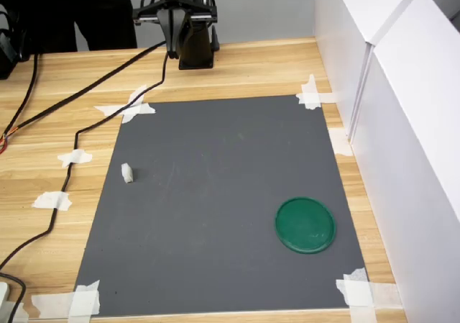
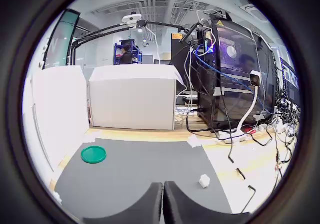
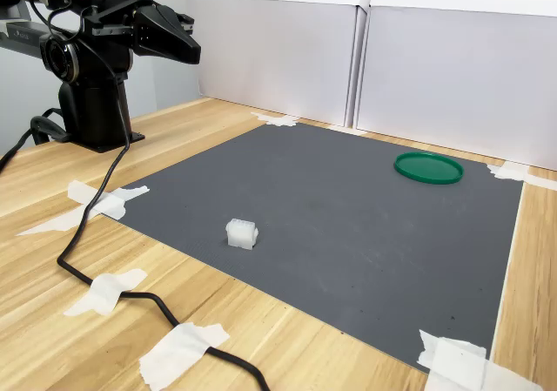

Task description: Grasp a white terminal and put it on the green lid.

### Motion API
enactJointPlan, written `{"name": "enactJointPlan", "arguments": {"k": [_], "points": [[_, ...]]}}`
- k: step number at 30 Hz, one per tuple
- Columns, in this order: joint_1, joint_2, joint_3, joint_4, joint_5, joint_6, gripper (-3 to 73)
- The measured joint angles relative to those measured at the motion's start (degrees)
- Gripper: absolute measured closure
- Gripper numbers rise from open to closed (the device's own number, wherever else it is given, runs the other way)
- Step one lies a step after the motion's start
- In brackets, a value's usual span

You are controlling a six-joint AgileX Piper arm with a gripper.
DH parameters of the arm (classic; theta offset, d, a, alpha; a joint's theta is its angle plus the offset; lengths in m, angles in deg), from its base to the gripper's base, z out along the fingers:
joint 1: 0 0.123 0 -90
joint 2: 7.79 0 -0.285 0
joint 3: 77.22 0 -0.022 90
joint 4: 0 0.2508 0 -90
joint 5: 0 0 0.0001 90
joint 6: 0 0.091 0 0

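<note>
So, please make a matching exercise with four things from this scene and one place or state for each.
Things:
1. white terminal
2. green lid
3. gripper
4. black cable

Places or states:
A. shut, raised near the arm's base
B. on the wood, taped down
C. on the mat, the first exterior view's left
D. on the mat, near the white boxes

Pairs: 1-C, 2-D, 3-A, 4-B

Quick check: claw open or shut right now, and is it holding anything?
Claw: shut, fingers together, holding nothing. The white terminal lies on the grey mat, apart from the green lid.
</note>
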Motion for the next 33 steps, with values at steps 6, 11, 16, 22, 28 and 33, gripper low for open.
{"name": "enactJointPlan", "arguments": {"k": [6, 11, 16, 22, 28, 33], "points": [[0.00, 4.83, -6.09, 0.00, 4.41, 0.00, 71.1], [0.00, 10.85, -13.11, 0.00, 11.84, -0.05, 71.1], [0.00, 16.56, -20.87, 0.00, 22.05, -1.06, 71.1], [0.00, 21.80, -27.63, 0.00, 30.36, -6.82, 71.1], [0.00, 30.02, -33.60, -1.41, 38.43, -10.02, 71.1], [0.00, 36.98, -41.01, -4.12, 45.80, -10.54, 69.9]]}}
